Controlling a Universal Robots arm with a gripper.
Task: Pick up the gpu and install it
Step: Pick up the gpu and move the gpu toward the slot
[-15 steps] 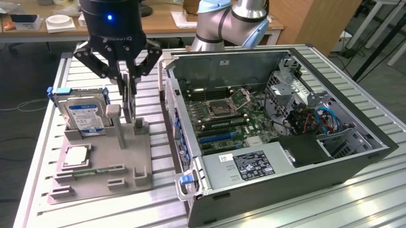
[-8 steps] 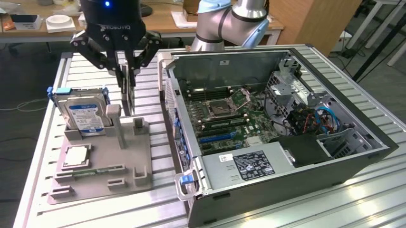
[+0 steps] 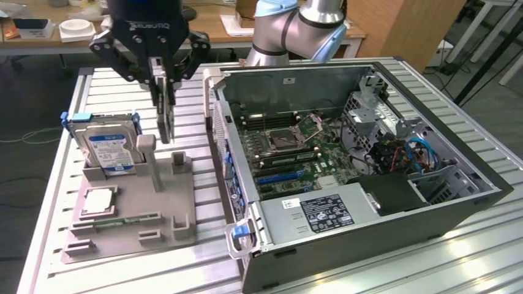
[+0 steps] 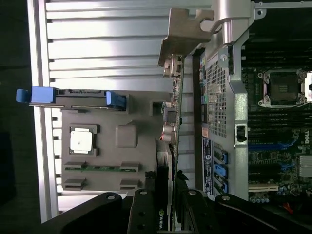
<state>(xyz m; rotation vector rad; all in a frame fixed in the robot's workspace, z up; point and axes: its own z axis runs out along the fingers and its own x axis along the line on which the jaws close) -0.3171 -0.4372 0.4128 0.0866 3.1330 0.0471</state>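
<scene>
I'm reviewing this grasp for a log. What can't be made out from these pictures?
- gpu: edge-on in both views, its faces hidden.
- Where the jaws meet it: exterior view, hidden by the gripper itself.
- Hard drive label: exterior view, text too small.
- Case corner: cut off by exterior view's bottom edge.

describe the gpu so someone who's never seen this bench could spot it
On the exterior view's left of the open computer case sits a grey tray of parts. Above it the hand grips the gpu, a thin black card hanging on edge. The blue-labelled hard drive and green memory stick rest in the tray; the gpu alone is in the hand.
</scene>
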